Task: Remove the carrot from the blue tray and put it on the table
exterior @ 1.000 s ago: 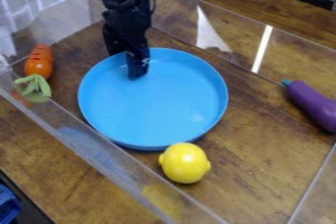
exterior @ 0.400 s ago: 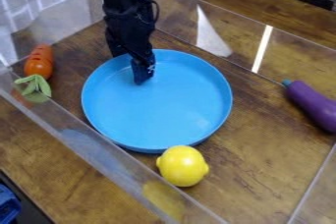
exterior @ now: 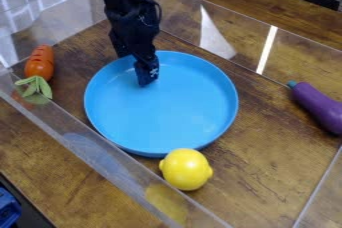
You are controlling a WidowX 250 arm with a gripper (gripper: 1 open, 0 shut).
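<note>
Gripper (exterior: pixel 144 72) of the black arm points steeply down into the blue tray (exterior: pixel 174 132), its tips low over the tray floor near the back-left part of the rim. The jaws stand apart and nothing is between them; whether the tips touch the blue surface I cannot tell. The arm rises from there toward the top edge of the view, slightly left of centre.

The tray is a wide round dish with a shallow rim, sitting on the dark wood-grain table (exterior: pixel 267 162), and nothing lies in it apart from the gripper above its floor.

The carrot (exterior: pixel 40 64) lies outside the tray, on the table well to its left, close to the left edge of the view. It is a stubby orange-red piece, and its green leafy top (exterior: pixel 34 89) spreads just in front of it, toward the camera. It is apart from the tray rim and well apart from the gripper.

A yellow lemon (exterior: pixel 187 167) sits on the table just in front of the tray, near its front rim. A purple eggplant (exterior: pixel 321 105) lies at the right edge of the view, apart from the tray. Clear panels (exterior: pixel 94 162) run along the table's edges, and glare streaks mark the far one.
</note>
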